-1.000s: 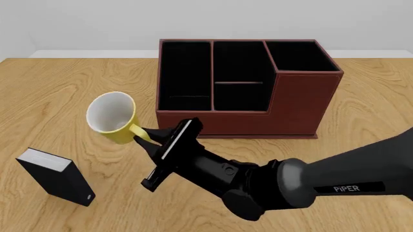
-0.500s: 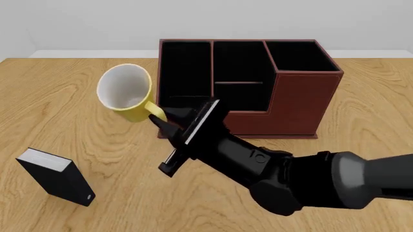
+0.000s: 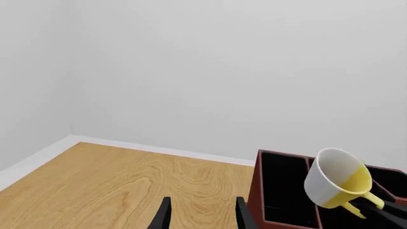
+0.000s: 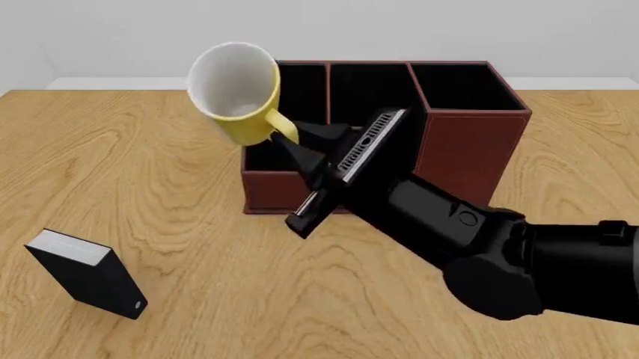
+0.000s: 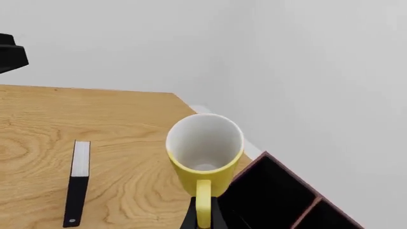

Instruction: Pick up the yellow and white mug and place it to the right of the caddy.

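Note:
The yellow and white mug [image 4: 238, 93] hangs in the air, tilted with its white inside facing the front camera, above the left end of the reddish-brown caddy [image 4: 474, 149]. My right gripper [image 4: 298, 138] is shut on the mug's yellow handle [image 4: 283, 129]. From the right wrist, the mug [image 5: 203, 152] shows mouth-on, its handle pinched between the fingers of that gripper [image 5: 203, 222], with the caddy [image 5: 273, 195] just beside it. The left wrist view has the mug [image 3: 337, 179] over the caddy [image 3: 279, 191]; my left gripper [image 3: 202, 219] is open, holding nothing, far from both.
A small black book-like block [image 4: 85, 273] with a white edge lies at the front left of the wooden table [image 4: 150, 187]; it also shows as the block [image 5: 76, 188] in the right wrist view. The right arm [image 4: 479, 239] reaches across in front of the caddy.
The right gripper has lifted the mug by its handle, up off the table and to the right, from beside the caddy's left end to above it.

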Motion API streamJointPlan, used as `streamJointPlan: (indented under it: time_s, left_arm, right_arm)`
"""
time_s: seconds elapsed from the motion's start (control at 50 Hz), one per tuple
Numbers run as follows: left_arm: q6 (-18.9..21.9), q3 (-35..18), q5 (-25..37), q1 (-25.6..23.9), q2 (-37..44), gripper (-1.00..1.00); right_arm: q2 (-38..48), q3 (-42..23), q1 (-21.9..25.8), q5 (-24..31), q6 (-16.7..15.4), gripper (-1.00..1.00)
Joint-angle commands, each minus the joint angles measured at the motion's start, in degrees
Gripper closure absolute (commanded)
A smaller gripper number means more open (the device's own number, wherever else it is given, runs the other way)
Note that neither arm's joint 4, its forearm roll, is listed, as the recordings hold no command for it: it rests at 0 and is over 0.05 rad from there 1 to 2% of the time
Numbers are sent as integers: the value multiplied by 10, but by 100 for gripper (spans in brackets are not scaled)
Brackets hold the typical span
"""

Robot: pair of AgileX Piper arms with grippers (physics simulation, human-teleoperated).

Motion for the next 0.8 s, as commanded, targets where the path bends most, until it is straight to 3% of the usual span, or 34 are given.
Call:
streamJointPlan:
  time_s: [0.02, 0.8]
  left_arm:
    - [-1, -4, 3, -1, 0, -100]
    - [5, 1, 0, -6, 0, -100]
  right_arm:
    - [-48, 7, -19, 24, -6, 100]
    - [-180, 44, -110, 90, -16, 100]
